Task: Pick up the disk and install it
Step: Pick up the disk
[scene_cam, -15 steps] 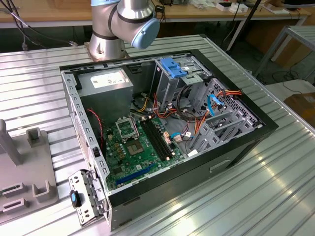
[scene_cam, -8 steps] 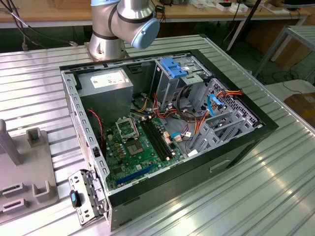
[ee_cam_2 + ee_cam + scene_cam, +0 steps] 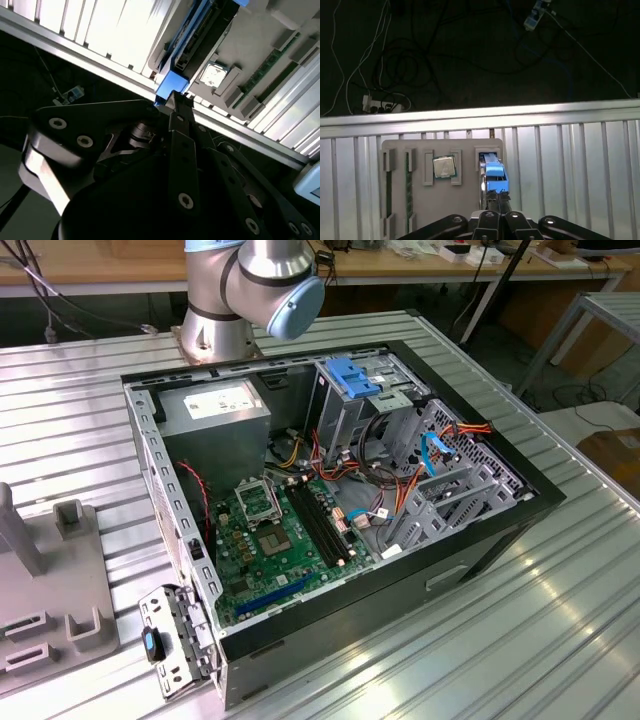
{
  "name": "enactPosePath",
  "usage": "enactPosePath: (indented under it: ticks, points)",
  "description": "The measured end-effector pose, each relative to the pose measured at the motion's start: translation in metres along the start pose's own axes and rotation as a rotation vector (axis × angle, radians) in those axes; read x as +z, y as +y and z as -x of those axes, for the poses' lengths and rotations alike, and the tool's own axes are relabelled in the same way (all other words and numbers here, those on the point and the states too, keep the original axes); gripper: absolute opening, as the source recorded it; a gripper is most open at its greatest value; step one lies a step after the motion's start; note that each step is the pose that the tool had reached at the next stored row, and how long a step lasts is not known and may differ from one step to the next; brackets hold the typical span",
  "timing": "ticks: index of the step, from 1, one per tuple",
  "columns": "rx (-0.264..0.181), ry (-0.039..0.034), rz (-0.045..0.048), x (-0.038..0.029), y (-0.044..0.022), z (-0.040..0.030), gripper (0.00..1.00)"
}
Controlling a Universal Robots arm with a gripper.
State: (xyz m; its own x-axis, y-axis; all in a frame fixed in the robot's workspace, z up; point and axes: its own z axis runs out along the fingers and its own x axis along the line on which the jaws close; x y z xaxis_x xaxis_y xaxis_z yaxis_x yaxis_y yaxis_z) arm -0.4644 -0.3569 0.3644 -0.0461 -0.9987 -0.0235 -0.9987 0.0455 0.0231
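Observation:
The disk (image 3: 495, 177) stands on edge in a slot of a grey fixture tray (image 3: 420, 210), and its bright blue carrier rail faces the camera. My gripper (image 3: 498, 197) sits right at the near end of that rail, its dark fingers drawn together on nothing. In the second wrist view the same blue rail end (image 3: 172, 86) meets the gripper (image 3: 170, 102) where the two fingertips come together. The open computer case (image 3: 330, 500) lies on the ribbed metal table, with its drive cage (image 3: 350, 400) at the back.
A processor chip (image 3: 444, 166) and a green memory stick (image 3: 409, 185) rest in neighbouring slots of the tray. The table edge (image 3: 480, 116) runs just beyond the tray, with cables on the dark floor past it. In the exterior view, part of the tray (image 3: 60, 590) shows left of the case.

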Motion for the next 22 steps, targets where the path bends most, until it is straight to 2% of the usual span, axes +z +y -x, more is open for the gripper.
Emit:
enactPosePath:
  ticks: [1, 4, 6, 14, 18, 19, 20, 22]
  points:
    - [-0.016, -0.0002, -0.0118, 0.0009, 0.0000, 0.0000, 0.11]
    - [-0.018, -0.0003, -0.0144, 0.0009, 0.0000, 0.0000, 0.11]
    - [-0.018, -0.0003, -0.0200, 0.0052, -0.0001, -0.0001, 0.11]
    - [-0.018, -0.0004, -0.0210, 0.0071, -0.0001, 0.0001, 0.11]
    - [-0.018, -0.0003, -0.0210, 0.0072, -0.0001, 0.0001, 0.36]
    - [-0.018, -0.0003, -0.0210, 0.0072, -0.0001, 0.0001, 0.36]
    - [-0.018, -0.0003, -0.0210, 0.0072, -0.0001, 0.0001, 0.42]
    - [-0.018, -0.0003, -0.0210, 0.0072, -0.0001, 0.0001, 0.65]
